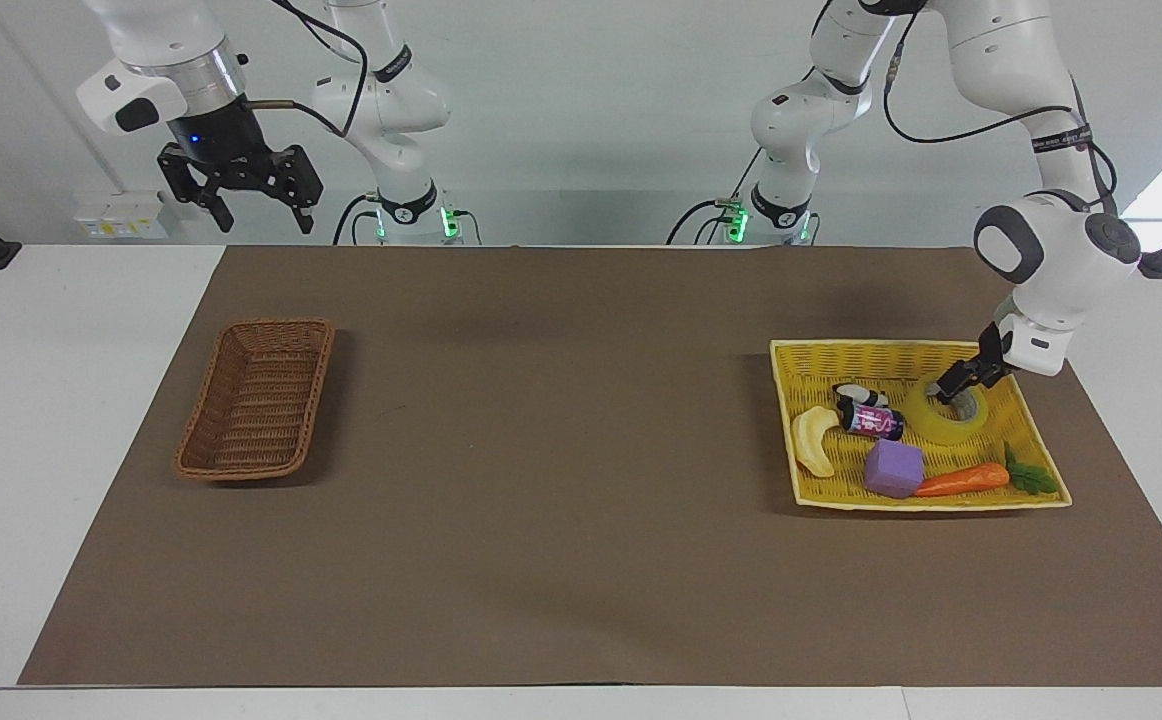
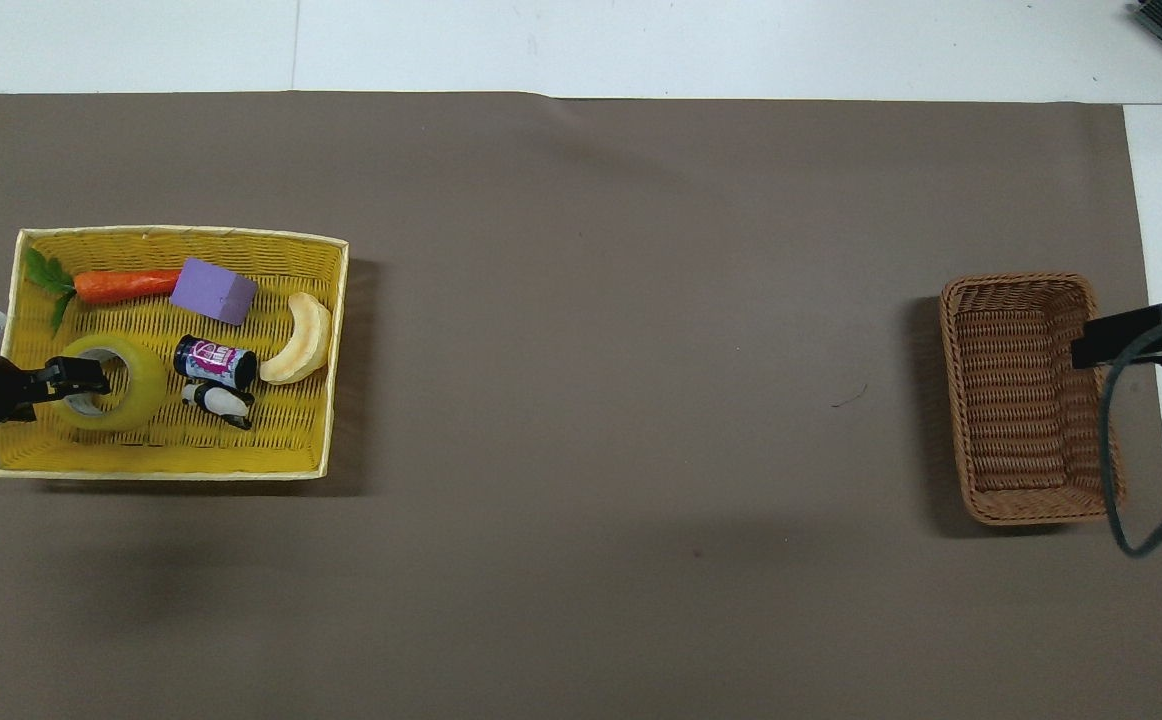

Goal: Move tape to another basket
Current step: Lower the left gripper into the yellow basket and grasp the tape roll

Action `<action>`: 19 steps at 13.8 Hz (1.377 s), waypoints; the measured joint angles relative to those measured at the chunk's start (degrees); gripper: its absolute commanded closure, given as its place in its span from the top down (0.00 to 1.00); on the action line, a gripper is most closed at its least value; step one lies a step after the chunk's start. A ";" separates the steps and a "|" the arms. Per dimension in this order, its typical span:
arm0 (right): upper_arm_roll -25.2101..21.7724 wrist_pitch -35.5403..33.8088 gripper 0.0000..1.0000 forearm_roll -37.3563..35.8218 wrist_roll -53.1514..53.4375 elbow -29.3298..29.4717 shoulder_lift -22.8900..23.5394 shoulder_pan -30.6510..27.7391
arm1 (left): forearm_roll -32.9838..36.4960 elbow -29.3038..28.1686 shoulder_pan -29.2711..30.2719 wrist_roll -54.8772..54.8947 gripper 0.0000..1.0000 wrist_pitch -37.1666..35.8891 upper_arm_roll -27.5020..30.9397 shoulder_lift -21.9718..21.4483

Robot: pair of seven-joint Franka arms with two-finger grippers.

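The yellow tape roll (image 1: pixel 953 424) lies flat in the bright yellow basket (image 1: pixel 931 504), in the corner nearer the robots at the left arm's end; it also shows in the overhead view (image 2: pixel 138 396). My left gripper (image 1: pixel 947 386) is down at the tape's nearer wall and grey-white core, pointing straight down. The dark brown wicker basket (image 1: pixel 241 470) stands empty at the right arm's end (image 2: pixel 1016 283). My right gripper (image 1: pixel 263 213) waits open, raised over the brown basket's outer rim (image 2: pixel 1121 340).
The yellow basket (image 2: pixel 161 472) also holds a carrot (image 1: pixel 961 480), a purple cube (image 1: pixel 893 468), a banana piece (image 1: pixel 813 440), a dark can (image 1: pixel 871 421) and a small black-and-white toy (image 1: pixel 859 393), spread out inside it. A brown mat (image 1: pixel 561 450) covers the table.
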 measured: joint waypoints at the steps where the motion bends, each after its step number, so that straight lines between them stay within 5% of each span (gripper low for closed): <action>1: 0.00 0.00 1.00 0.00 0.00 0.00 0.00 0.00 | 0.00 -0.16 0.00 0.00 0.54 0.07 0.00 0.09; 4: 0.00 0.00 1.00 0.00 0.00 0.00 0.00 0.00 | 0.00 -0.76 0.00 0.01 0.09 0.08 -0.07 0.10; 5: 0.00 0.00 1.00 0.00 0.00 0.00 0.00 0.00 | 0.00 -1.06 0.00 0.01 0.00 0.08 -0.09 0.10; 12: 0.00 0.00 1.00 0.00 0.00 0.00 0.00 0.00 | 0.01 -0.39 0.00 0.08 0.00 -1.19 -0.40 0.10; 19: 0.00 0.00 1.00 0.00 0.00 0.00 0.00 0.00 | 0.01 9.44 -1.71 0.07 0.00 -14.13 -1.29 -0.60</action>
